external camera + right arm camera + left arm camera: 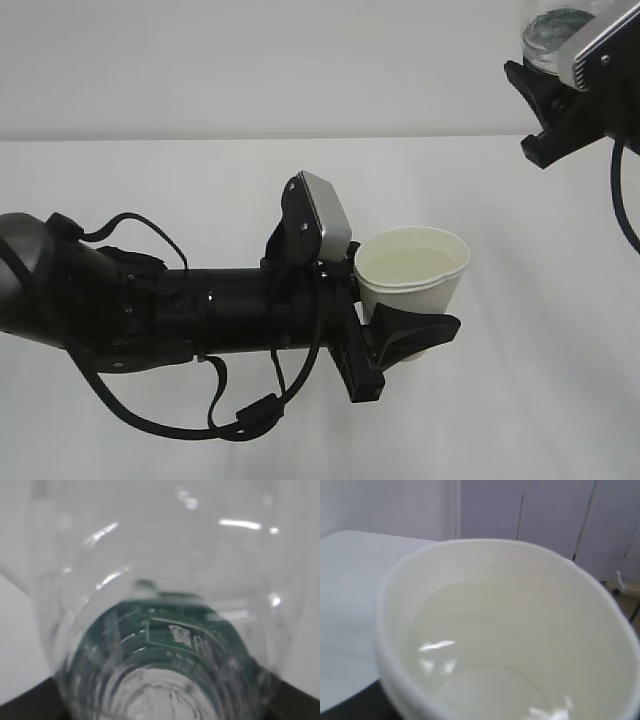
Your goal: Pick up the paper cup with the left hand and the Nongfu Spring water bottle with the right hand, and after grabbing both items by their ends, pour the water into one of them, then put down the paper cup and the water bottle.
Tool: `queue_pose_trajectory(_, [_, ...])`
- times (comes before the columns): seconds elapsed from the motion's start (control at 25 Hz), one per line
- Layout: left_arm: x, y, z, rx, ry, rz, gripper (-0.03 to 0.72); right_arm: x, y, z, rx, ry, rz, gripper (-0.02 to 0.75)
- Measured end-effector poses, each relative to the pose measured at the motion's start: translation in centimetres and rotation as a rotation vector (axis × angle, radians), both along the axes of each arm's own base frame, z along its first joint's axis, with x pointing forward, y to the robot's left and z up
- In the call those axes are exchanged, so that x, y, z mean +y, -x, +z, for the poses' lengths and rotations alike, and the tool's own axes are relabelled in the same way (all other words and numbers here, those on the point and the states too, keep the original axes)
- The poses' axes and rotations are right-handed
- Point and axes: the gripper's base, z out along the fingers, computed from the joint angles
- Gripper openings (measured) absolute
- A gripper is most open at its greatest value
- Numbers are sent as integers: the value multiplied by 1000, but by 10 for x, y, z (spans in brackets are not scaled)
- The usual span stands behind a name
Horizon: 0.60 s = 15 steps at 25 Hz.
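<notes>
Now my left jaws [415,335] are clamped around the lower part of the paper cup [412,272], held upright above the surface [150,180] with water [470,645] inside. My right jaws [548,100] grasp the Nongfu Spring water bottle [553,30] high at upper right, well apart from the cup. Pouring looks done; each thing goes down, straight below its own arm.

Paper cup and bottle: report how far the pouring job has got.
Done: both are picked up, and water already sits in the paper cup. In hand: the left end effector holds the cup; the right end effector holds the bottle high at upper right. Left: set both down on the table.
</notes>
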Motion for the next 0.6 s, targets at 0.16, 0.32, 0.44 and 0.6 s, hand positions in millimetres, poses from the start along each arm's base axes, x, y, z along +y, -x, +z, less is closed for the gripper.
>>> queue_pose_trajectory(0.16, [0, 0, 0, 1, 1, 2, 419, -3, -1, -1, 31, -57, -30, 459])
queue_pose_trajectory(0.32, [0, 0, 0, 1, 2, 4, 419, -5, -1, -2, 69, -145, -62, 459])
queue_pose_trajectory(0.44, [0, 0, 0, 1, 2, 4, 419, -7, -2, -3, 93, -192, -80, 459])
queue_pose_trajectory(0.6, [0, -1, 0, 2, 3, 6, 419, -9, -2, -4, 112, -238, -113, 459])
